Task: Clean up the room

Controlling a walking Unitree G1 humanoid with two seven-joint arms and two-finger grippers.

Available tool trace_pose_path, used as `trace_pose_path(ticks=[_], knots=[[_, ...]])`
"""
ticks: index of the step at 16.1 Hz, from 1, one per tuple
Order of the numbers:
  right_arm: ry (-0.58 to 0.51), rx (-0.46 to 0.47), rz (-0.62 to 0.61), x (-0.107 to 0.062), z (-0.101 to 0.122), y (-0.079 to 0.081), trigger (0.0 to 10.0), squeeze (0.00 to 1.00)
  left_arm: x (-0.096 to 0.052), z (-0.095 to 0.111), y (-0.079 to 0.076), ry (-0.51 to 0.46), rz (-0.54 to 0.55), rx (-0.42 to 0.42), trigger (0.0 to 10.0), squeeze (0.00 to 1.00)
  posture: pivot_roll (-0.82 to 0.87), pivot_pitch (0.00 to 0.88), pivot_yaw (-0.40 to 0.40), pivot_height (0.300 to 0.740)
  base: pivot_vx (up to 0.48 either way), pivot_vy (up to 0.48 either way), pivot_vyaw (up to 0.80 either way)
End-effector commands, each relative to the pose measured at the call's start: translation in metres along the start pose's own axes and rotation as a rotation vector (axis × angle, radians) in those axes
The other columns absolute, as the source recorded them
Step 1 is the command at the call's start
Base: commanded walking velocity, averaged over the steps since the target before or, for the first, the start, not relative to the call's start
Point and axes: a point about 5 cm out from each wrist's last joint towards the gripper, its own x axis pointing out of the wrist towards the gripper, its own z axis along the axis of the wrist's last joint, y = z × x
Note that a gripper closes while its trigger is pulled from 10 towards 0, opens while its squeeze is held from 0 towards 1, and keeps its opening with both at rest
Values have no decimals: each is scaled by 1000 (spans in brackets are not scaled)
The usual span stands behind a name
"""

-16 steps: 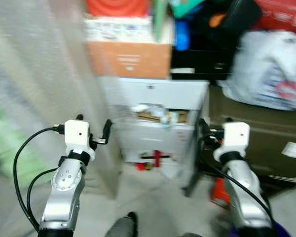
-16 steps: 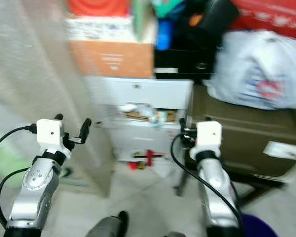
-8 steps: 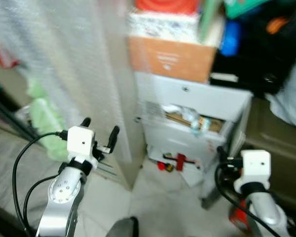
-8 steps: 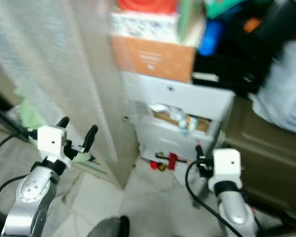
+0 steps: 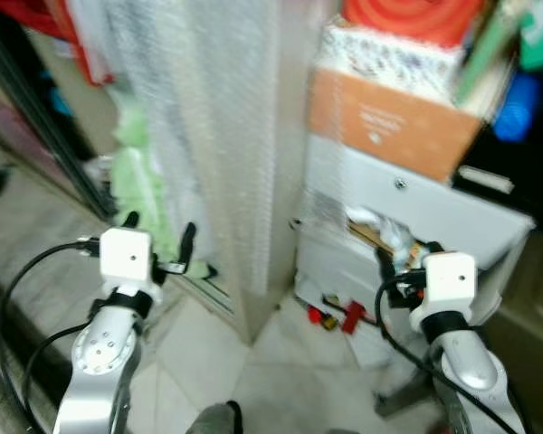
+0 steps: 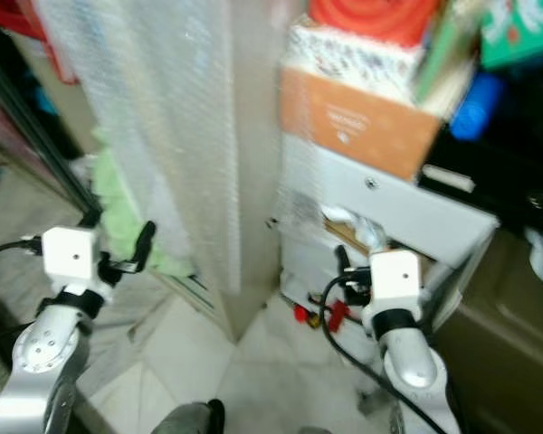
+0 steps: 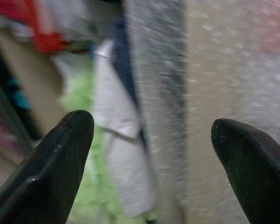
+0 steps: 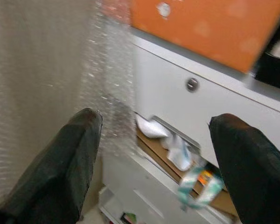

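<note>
**Two grippers raised and empty before cluttered storage**

Two black-fingered grippers are hovering in mid-air, neither holding anything. The left gripper (image 5: 156, 242) is standing wide apart at the near left, its fingers (image 7: 60, 158) pointing toward a pale green cloth in the open wardrobe on the far left. The right gripper (image 8: 154, 158) is also spread wide at the near right, facing a white metal drawer cabinet (image 5: 416, 203).

A tall sheet of translucent bubble wrap (image 5: 208, 117) is hanging over a beige pillar in the middle, just left of the cabinet. The cabinet's middle drawer is standing partly open, with crumpled white wrappers and packets (image 8: 177, 149) spilling out. An orange cardboard box (image 5: 389, 127) is sitting on the cabinet top, a patterned white box (image 5: 389, 59) is resting on that, and a red round item (image 5: 416, 14) is lying topmost. Small red objects (image 5: 339, 316) are lying in the cabinet's open bottom drawer; their kind is too blurred to tell.
</note>
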Motion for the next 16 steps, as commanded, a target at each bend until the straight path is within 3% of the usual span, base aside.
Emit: trace_pose_path(ticks=[1, 3, 10, 16], knots=[[33, -9, -5, -7, -5, -6, 10000, 0, -8, 0, 2, 12, 25, 8, 10000, 0, -6, 89, 8, 740, 0, 0, 563], [43, -14, -1, -9, -8, -8, 10000, 0, -13, -4, 5, 35, 39, 6, 10000, 0, -8, 84, 8, 740, 0, 0, 563], [19, -19, -16, 7, -9, -14, 10000, 0, 6, 1, 7, 5, 69, 4, 10000, 0, -12, 20, 16, 740, 0, 0, 674], [-9, -21, 18, 18, -4, -12, 10000, 0, 6, 0, 3, -2, 99, -22, 10000, 0, 3, 25, -18, 740, 0, 0, 800]])
